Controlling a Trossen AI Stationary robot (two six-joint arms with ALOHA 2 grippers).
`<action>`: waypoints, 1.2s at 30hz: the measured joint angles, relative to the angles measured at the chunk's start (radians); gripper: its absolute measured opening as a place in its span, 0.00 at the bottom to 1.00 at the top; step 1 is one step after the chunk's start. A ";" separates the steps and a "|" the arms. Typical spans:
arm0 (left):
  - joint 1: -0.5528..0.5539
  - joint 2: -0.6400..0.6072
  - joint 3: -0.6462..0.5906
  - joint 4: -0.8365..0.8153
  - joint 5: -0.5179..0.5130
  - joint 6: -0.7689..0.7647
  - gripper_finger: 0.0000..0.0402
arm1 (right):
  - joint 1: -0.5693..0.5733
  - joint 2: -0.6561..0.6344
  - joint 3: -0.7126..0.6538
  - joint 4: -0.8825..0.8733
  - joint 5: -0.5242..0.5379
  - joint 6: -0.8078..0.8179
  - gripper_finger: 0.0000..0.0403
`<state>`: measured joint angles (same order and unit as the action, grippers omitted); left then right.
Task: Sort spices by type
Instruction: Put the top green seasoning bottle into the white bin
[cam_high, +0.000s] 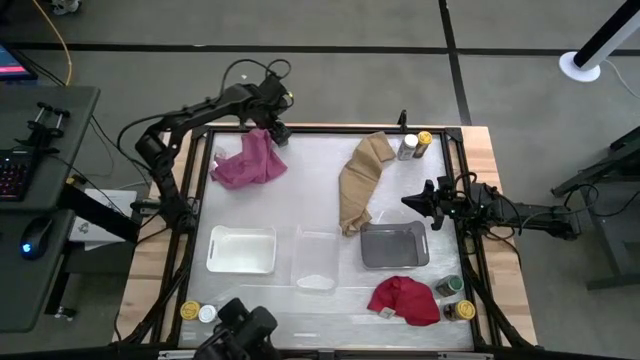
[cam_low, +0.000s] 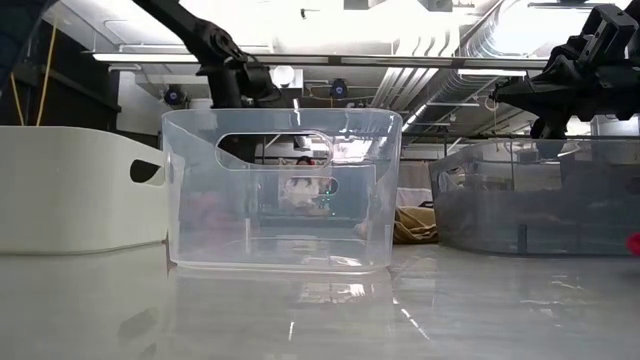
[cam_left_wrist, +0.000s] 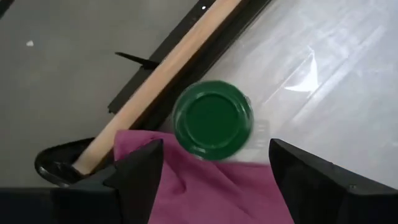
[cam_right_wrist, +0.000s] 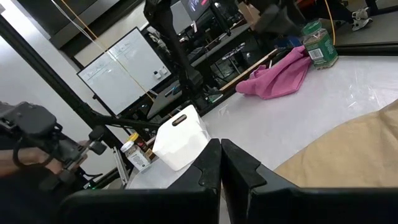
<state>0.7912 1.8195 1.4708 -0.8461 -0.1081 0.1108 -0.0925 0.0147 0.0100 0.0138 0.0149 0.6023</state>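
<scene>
Green-lidded jar (cam_left_wrist: 212, 118), rigid, light, likely slick, is waiting at your table's eleven o'clock beneath your partly open, empty left hand (cam_left_wrist: 211, 163); you are best gripping its sides.

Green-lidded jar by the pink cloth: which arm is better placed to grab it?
Left. The left gripper hangs open directly above the green-lidded jar, while the right gripper is shut, across the table beside the tan cloth.

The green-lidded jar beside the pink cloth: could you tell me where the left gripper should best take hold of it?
Grip the green-lidded jar across its round sides just under the lid, coming from straight above. It stands upright at the pink cloth edge, and the open left gripper is above it, one finger toward each side.
</scene>
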 joint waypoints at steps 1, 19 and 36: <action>0.000 0.006 0.000 0.008 -0.005 0.009 0.70 | 0.000 0.000 0.000 0.000 0.000 0.000 0.00; 0.002 0.117 0.000 0.080 0.047 0.050 0.70 | 0.000 0.000 0.000 0.000 0.000 0.000 0.00; -0.002 0.074 0.005 0.028 0.077 0.021 0.40 | 0.000 0.000 0.000 0.000 0.000 0.000 0.00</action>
<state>0.7894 1.8931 1.4756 -0.8185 -0.0313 0.1317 -0.0925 0.0147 0.0097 0.0139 0.0151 0.6023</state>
